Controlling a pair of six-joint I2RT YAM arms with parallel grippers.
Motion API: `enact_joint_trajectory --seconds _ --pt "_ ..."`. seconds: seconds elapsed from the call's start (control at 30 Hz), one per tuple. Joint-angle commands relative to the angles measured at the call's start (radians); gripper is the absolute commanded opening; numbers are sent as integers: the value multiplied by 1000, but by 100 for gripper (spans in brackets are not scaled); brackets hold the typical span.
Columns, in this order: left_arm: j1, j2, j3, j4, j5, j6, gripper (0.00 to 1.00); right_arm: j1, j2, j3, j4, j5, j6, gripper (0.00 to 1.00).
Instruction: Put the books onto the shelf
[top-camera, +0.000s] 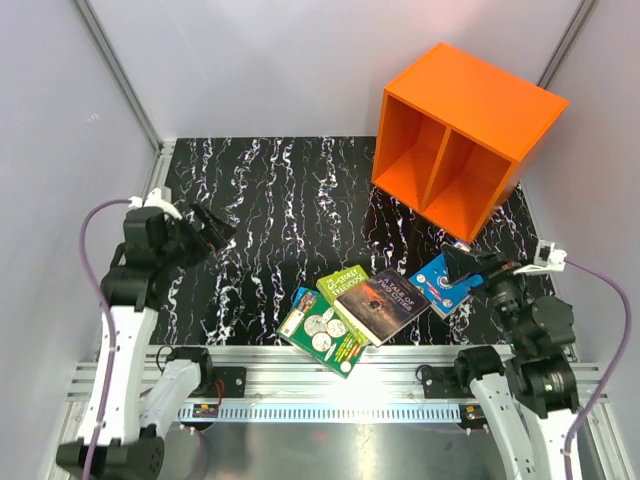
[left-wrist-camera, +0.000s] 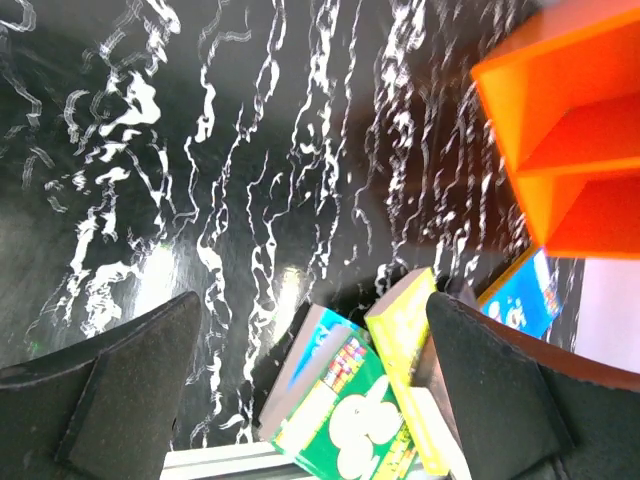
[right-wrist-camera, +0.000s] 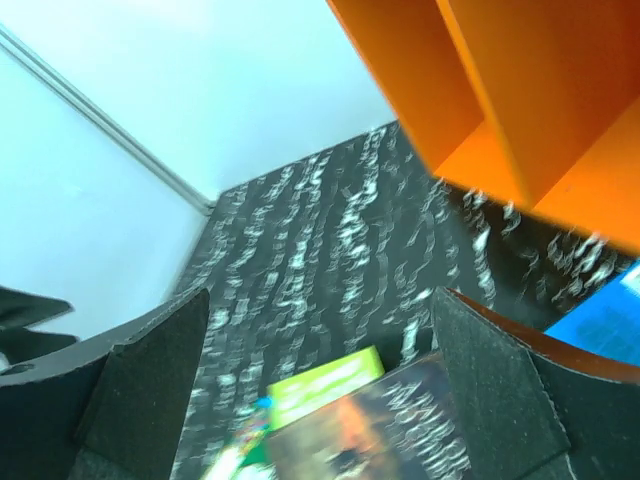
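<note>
Left end effector (top-camera: 210, 238) wide open, empty; right end effector (top-camera: 470, 265) open too, blue book (top-camera: 438, 286) close by it, orange shelf (top-camera: 480, 90) ahead.

Plain pale walls (top-camera: 300, 60) meet at slim metal posts (top-camera: 120, 70). The surface (top-camera: 270, 200) is glossy black with white marble veins, edged by an aluminium rail (top-camera: 330, 385) in front.

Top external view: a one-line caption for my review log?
Left hand and right hand open, books fanned at the table's front, orange shelf empty behind.
</note>
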Motion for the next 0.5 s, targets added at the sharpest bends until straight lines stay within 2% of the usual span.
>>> enact_joint_trajectory --seconds 0.0,0.03,0.07,0.1,0.13,0.17,0.23,0.27,0.3,0.33,0.43,0.47 --pt "-18 -27 41 -190 -106 -92 99 6 32 166 -320 49 260 100" --pt "-18 -40 -23 -128 -55 -103 99 6 38 203 -417 97 464 100" --pt "-18 -62 -75 -64 127 -118 99 6 46 240 -543 140 584 100" --pt "-18 -77 -111 21 197 -152 99 6 41 251 -676 149 672 100" --pt "-18 -85 -146 62 247 -195 99 6 33 230 -653 95 643 100" --pt "-18 -94 -216 92 303 -256 99 6 23 198 -615 -58 630 100" --pt "-21 -136 -254 114 299 -276 99 5 41 86 -610 -166 700 100" --pt "-21 -143 -245 80 248 -264 99 6 81 38 -601 -227 710 100" --pt "-22 -145 -234 54 228 -251 99 5 107 -46 -567 -354 711 100" --pt "-21 -137 -228 31 218 -241 99 6 133 -69 -565 -386 696 100" --pt "-58 -81 -206 84 255 -234 99 6 188 -56 -613 -316 604 100" --pt "-82 -67 -193 86 202 -227 99 6 193 -54 -610 -293 592 100"
